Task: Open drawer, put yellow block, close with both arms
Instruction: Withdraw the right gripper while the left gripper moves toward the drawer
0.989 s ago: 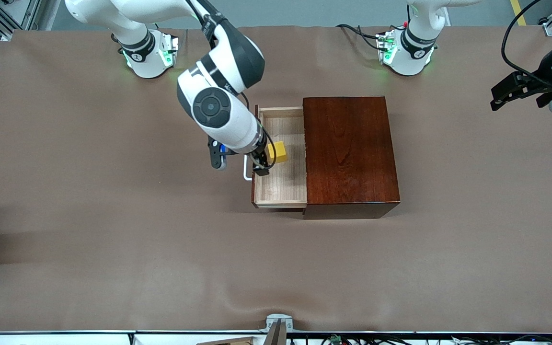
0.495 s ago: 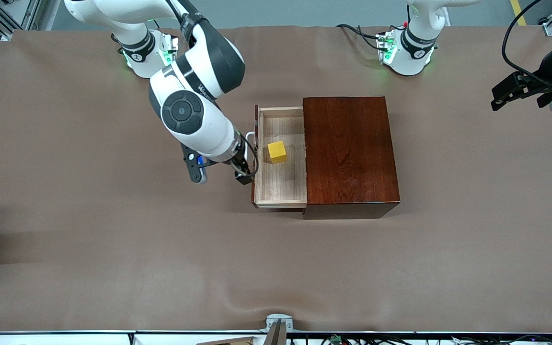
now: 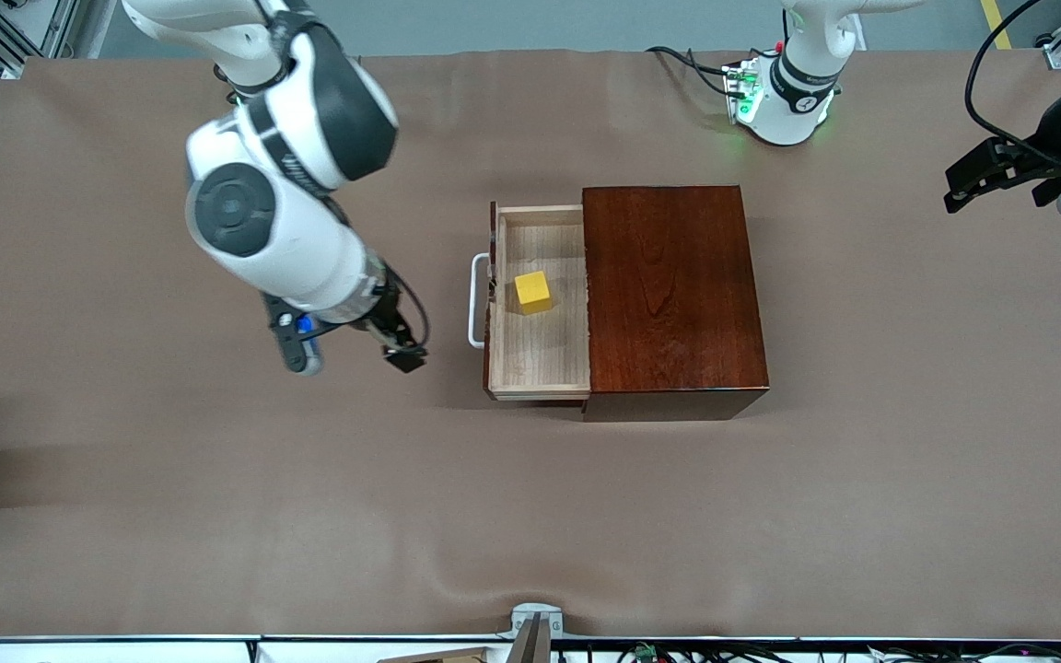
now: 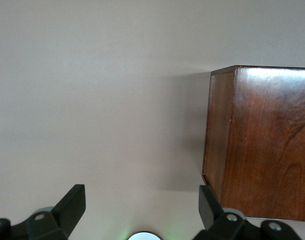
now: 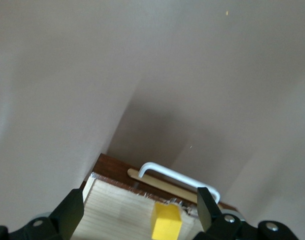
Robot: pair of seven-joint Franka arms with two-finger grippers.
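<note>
We see the right gripper (image 3: 399, 353) nearest the front camera, fingers spread and empty, over bare table (image 3: 217, 479) at nine o'clock from the drawer (image 3: 540, 359). The drawer stands pulled out of the box (image 3: 669, 295), its handle (image 3: 473, 304) free, the yellow block (image 3: 532, 292) resting inside. At two o'clock from the box, the left gripper (image 3: 963, 189) waits, released.

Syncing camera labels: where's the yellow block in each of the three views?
Front view: the yellow block sits in the open drawer, near its handle.
Left wrist view: not in it; only the dark wooden box and table show.
Right wrist view: yellow block at the picture's bottom edge, between the right gripper fingers, in the drawer.
Shared landmark: the dark wooden box, seen in all three.
</note>
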